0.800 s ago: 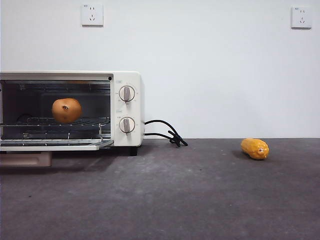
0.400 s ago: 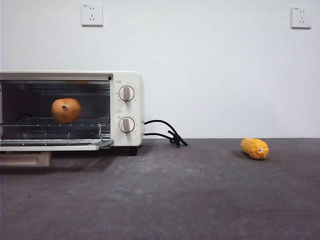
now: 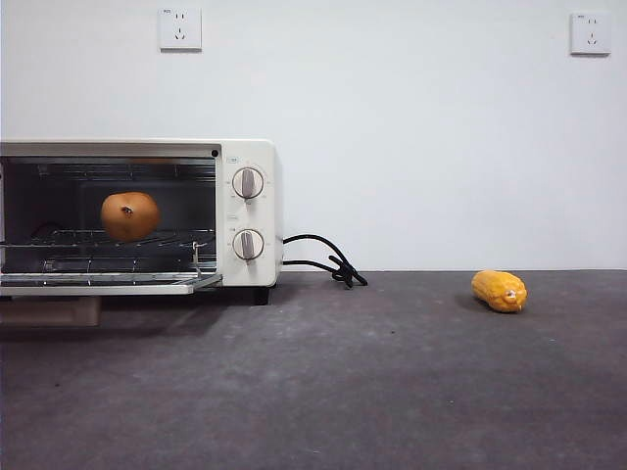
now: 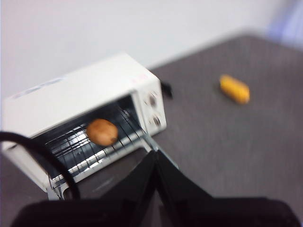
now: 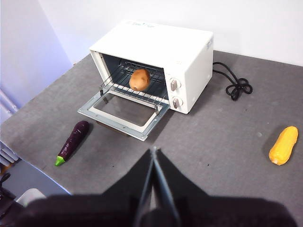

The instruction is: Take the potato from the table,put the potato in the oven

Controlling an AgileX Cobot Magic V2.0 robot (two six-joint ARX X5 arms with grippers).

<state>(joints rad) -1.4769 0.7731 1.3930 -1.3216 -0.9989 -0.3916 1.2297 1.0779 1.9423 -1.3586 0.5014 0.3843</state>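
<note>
The round orange-brown potato [image 3: 129,216] rests on the wire rack inside the cream-white oven [image 3: 250,162], whose door [image 3: 98,287] hangs open and flat. From the left wrist view, which is blurred, the potato [image 4: 102,132] shows in the oven [image 4: 94,94] below. My left gripper [image 4: 155,156] is shut on nothing, high above the table in front of the oven door. My right gripper [image 5: 153,153] is also shut and empty, high over the table [image 5: 213,142], well back from the oven [image 5: 161,40] and the potato [image 5: 139,79]. No arm shows in the front view.
An oblong yellow-orange corn-like piece [image 3: 500,291] lies on the table at the right, also visible as the corn piece [image 5: 283,145]. A purple eggplant [image 5: 73,140] lies in front of the open door [image 5: 123,113]. The oven's black cord [image 3: 323,259] curls beside it.
</note>
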